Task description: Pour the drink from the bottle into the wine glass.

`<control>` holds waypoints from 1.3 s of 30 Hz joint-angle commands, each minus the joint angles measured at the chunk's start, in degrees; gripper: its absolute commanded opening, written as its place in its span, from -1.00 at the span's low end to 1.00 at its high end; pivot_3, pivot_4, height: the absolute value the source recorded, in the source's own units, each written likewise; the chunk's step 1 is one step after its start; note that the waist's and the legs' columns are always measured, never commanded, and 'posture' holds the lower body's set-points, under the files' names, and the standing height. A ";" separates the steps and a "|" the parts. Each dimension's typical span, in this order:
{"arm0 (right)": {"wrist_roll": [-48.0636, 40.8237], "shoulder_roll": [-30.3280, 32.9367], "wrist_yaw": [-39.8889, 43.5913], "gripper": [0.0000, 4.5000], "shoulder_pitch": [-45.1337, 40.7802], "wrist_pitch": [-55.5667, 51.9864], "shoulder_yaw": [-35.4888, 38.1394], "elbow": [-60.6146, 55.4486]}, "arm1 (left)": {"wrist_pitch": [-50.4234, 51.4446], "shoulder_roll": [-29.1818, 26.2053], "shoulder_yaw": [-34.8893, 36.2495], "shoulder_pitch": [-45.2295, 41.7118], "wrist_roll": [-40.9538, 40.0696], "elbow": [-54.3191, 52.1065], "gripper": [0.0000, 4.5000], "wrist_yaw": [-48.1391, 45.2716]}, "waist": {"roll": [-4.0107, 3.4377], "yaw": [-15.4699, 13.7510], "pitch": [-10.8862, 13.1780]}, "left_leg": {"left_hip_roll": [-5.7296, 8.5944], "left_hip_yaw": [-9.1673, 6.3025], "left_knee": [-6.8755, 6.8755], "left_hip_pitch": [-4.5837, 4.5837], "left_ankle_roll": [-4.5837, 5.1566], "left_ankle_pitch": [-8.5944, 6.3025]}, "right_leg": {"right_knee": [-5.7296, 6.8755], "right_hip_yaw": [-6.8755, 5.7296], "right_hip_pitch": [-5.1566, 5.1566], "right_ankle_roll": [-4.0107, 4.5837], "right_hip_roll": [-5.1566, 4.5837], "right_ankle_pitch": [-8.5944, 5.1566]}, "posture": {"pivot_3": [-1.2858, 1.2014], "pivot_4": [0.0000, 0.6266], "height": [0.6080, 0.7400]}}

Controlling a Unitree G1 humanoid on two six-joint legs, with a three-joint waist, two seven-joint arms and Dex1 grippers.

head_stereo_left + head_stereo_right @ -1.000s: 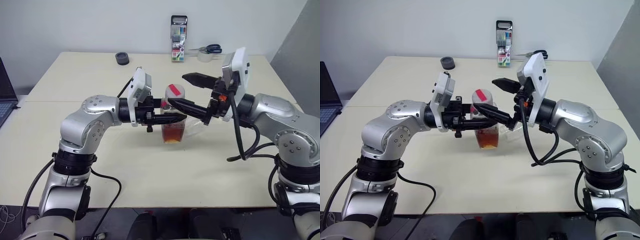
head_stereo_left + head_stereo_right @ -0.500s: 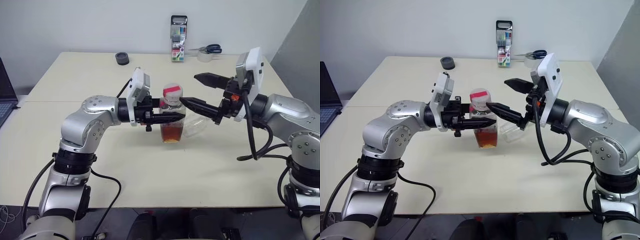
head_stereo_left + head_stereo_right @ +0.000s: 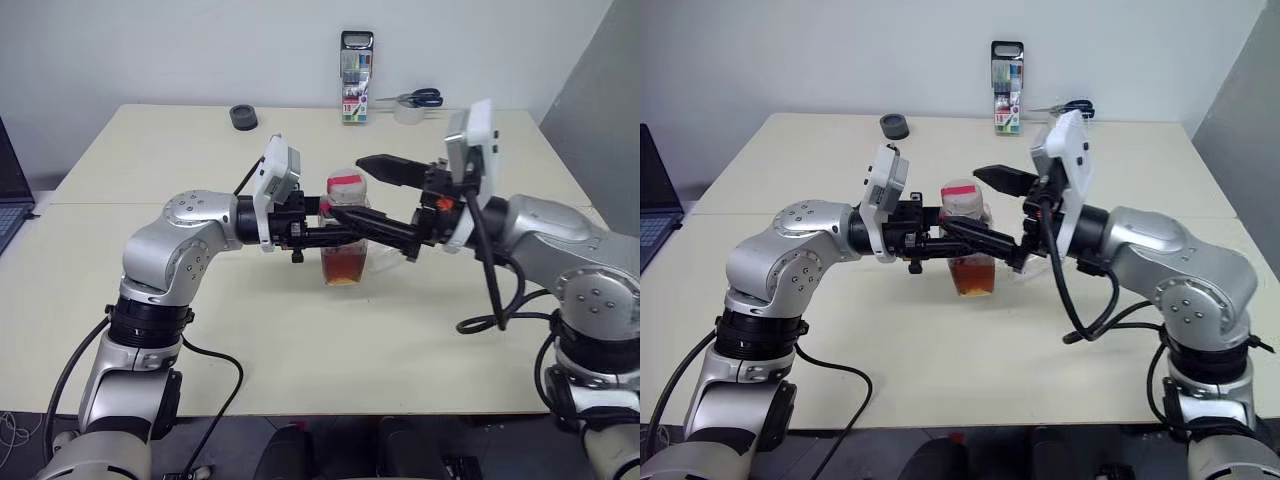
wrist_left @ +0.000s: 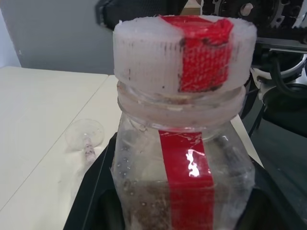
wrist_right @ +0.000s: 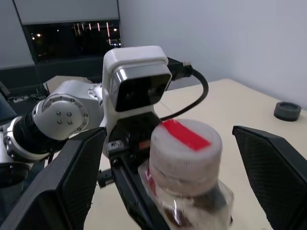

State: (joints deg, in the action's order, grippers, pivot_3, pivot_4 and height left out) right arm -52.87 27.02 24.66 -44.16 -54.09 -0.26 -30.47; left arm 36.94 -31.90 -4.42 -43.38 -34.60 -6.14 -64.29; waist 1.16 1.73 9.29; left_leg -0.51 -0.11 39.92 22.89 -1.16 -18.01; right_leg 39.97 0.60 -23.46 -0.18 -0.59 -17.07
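The bottle point(image 3: 345, 240) is a small clear plastic one with a red strip on its pale cap point(image 3: 347, 187). It stands upright over the table's middle, and the reddish-brown drink point(image 3: 345, 266) fills its lower part. My left gripper point(image 3: 348, 237) reaches in level from the left and is shut on the bottle's body. My right gripper point(image 3: 366, 195) comes from the right and is open, with one finger on each side of the cap and apart from it. The wine glass point(image 4: 88, 135) lies on its side on the table just beyond the bottle, mostly hidden behind my right gripper.
A marker case point(image 3: 357, 90) stands at the table's far edge. Scissors point(image 3: 420, 97) and a tape roll point(image 3: 408, 113) lie to its right, and a small black round object point(image 3: 244, 117) to its left. A laptop point(image 3: 10, 200) sits at the far left.
My right gripper had drawn off to the right half a second ago. It has come back left, still open, and now straddles the cap. The left gripper and the bottle stayed put.
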 commanded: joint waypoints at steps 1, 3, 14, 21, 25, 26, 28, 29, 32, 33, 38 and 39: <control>2.11 -1.10 -0.26 0.99 -1.80 2.39 -0.42 0.59 | -1.13 0.16 0.88 -1.80 -0.17 -1.55 -0.19 0.22 | 0.00 -0.02 0.00 | 0.00 0.00 0.00 0.00 0.00 0.00 | 0.00 0.00 0.00 0.00 0.00 0.00 | 0.03 -0.52 1.00; 2.64 -1.46 0.08 0.99 -1.97 2.72 -0.39 1.06 | -0.90 0.03 1.05 -1.63 -0.27 -1.85 -0.19 0.29 | 0.00 -0.03 0.00 | 0.01 0.00 0.00 0.00 -0.01 0.01 | 0.00 0.00 0.00 0.00 0.00 0.00 | 0.03 -0.52 1.00; 3.46 -1.00 1.71 -0.07 -1.79 2.78 -0.40 1.31 | -0.80 -0.05 1.23 -1.11 -0.38 -2.27 -0.19 0.98 | 0.00 -0.02 0.00 | 0.00 0.00 0.00 0.00 -0.01 0.00 | 0.01 0.00 -0.01 0.00 0.00 0.00 | 0.03 -0.52 1.00; 3.28 1.00 2.84 -0.20 -3.40 2.27 1.51 1.51 | -0.29 -0.59 1.39 -0.19 -0.82 -3.20 -0.19 1.06 | 0.00 -0.02 0.00 | 0.00 0.00 0.00 0.00 0.00 0.00 | 0.01 0.00 -0.01 0.00 0.00 0.00 | 0.03 -0.52 1.00; 2.69 3.64 4.32 -0.20 -5.52 2.30 3.22 2.37 | 0.18 -1.03 1.47 0.71 -1.28 -4.20 -0.19 0.99 | 0.00 -0.01 0.00 | 0.00 0.00 0.00 0.00 0.00 0.00 | 0.00 0.00 -0.01 0.00 0.00 0.00 | 0.03 -0.52 1.00; 4.41 5.28 5.93 -0.20 -5.96 3.60 2.27 2.21 | 0.31 -1.08 1.48 0.89 -1.44 -4.40 -0.19 1.03 | 0.00 -0.02 0.00 | 0.00 0.00 0.00 0.00 0.00 0.00 | 0.01 0.00 -0.01 0.00 0.00 0.00 | 0.03 -0.52 1.00; 7.71 8.09 8.51 -0.20 -6.09 5.79 0.49 2.06 | 0.33 -1.05 1.41 1.09 -1.54 -4.60 -0.19 1.20 | 0.00 -0.03 0.00 | 0.00 0.00 0.00 0.00 0.00 0.00 | 0.00 0.00 -0.01 0.00 -0.01 0.00 | 0.03 -0.52 1.00; 8.20 8.56 8.91 -0.20 -6.04 6.22 0.32 2.29 | 0.35 -0.97 1.38 1.10 -1.59 -4.63 -0.19 1.31 | 0.00 -0.03 0.00 | 0.00 0.00 0.00 0.00 0.01 -0.01 | 0.00 0.00 -0.01 0.00 -0.01 0.00 | 0.03 -0.52 1.00; 1.87 5.63 4.94 -0.20 -6.14 2.62 4.05 4.11 | 0.35 -0.78 1.27 1.02 -1.70 -4.68 -0.19 1.49 | 0.00 0.06 0.00 | 0.00 0.00 0.00 -0.01 0.01 -0.01 | 0.01 0.00 -0.01 0.00 0.00 0.00 | 0.03 -0.52 1.00; 0.05 4.93 3.98 -0.20 -6.17 1.55 4.98 4.33 | 0.35 -0.80 1.25 1.03 -1.76 -4.71 -0.19 1.49 | 0.00 0.07 0.00 | -0.01 0.00 -0.01 -0.01 0.01 -0.01 | 0.02 0.00 -0.01 0.00 0.00 0.00 | 0.03 -0.52 1.00; -4.37 3.26 -0.72 -0.20 -5.97 -1.12 7.92 3.67 | 0.39 -1.13 1.30 1.09 -1.95 -4.74 -0.19 1.42 | 0.00 -0.06 0.00 | 0.00 0.01 0.00 0.02 0.00 0.00 | -0.01 0.00 0.00 0.00 -0.03 0.00 | 0.03 -0.52 1.00; -5.41 2.84 -1.95 -0.20 -6.06 -1.64 8.66 3.70 | 0.42 -1.16 1.31 1.11 -1.99 -4.79 -0.19 1.43 | 0.00 -0.06 0.00 | 0.00 0.01 0.00 0.02 0.00 0.00 | -0.01 0.00 -0.01 0.00 -0.03 0.00 | 0.03 -0.52 1.00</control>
State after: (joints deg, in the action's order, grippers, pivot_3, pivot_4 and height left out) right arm -55.87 30.35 24.50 -48.99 -55.11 6.30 -25.66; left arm 37.65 -32.65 -4.60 -41.32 -35.63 -9.28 -62.63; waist 1.16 1.67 9.29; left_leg -0.52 -0.10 39.92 22.90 -1.16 -18.01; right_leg 39.96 0.60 -23.47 -0.17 -0.62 -17.07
